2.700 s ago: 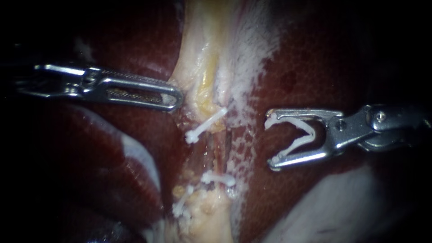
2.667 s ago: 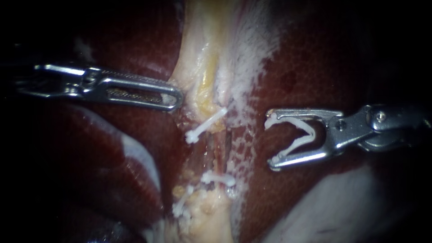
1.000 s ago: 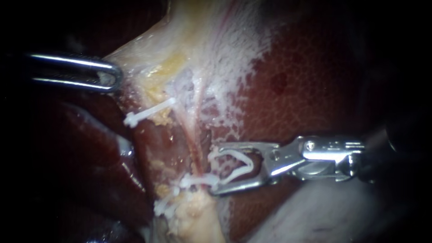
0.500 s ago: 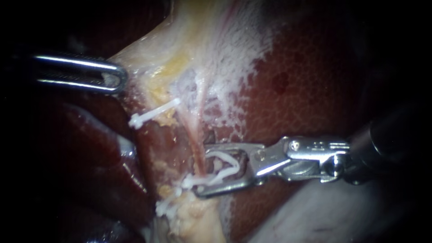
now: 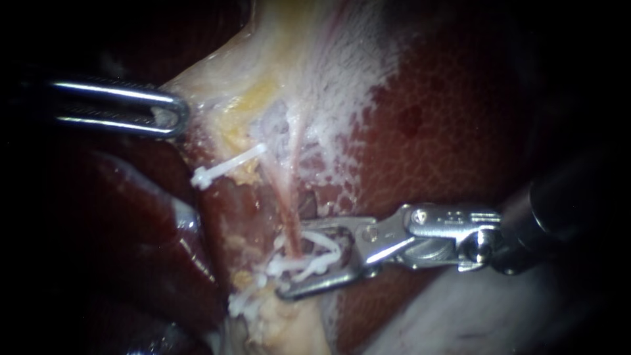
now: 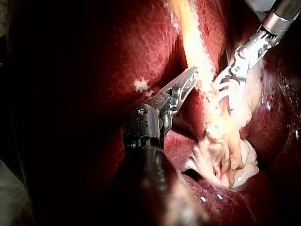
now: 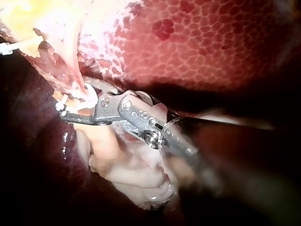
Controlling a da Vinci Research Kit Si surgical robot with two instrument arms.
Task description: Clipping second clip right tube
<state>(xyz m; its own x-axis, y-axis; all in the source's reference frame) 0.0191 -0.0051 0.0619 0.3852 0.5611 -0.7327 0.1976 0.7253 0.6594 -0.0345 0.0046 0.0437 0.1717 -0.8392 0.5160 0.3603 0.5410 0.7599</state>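
A thin pink tube runs down the pale tissue between the liver lobes. My right instrument comes in from the right, its jaws still partly open, holding an open white clip that straddles this tube. Just below sits another white clip across the tube. In the right wrist view the right instrument's jaws are partly open around the tube. My left instrument is shut on the edge of the pale yellowish tissue and holds it stretched leftward. The left wrist view shows the same grip by the left instrument.
A further white clip lies higher up, left of the tube, and one more clip sits low by the yellow fatty stump. Dark red liver flanks the tissue on both sides.
My right instrument has moved left with its clip until the clip straddles the pink tube, and its jaws have narrowed. My left instrument pulled the pale tissue leftward earlier and now holds still.
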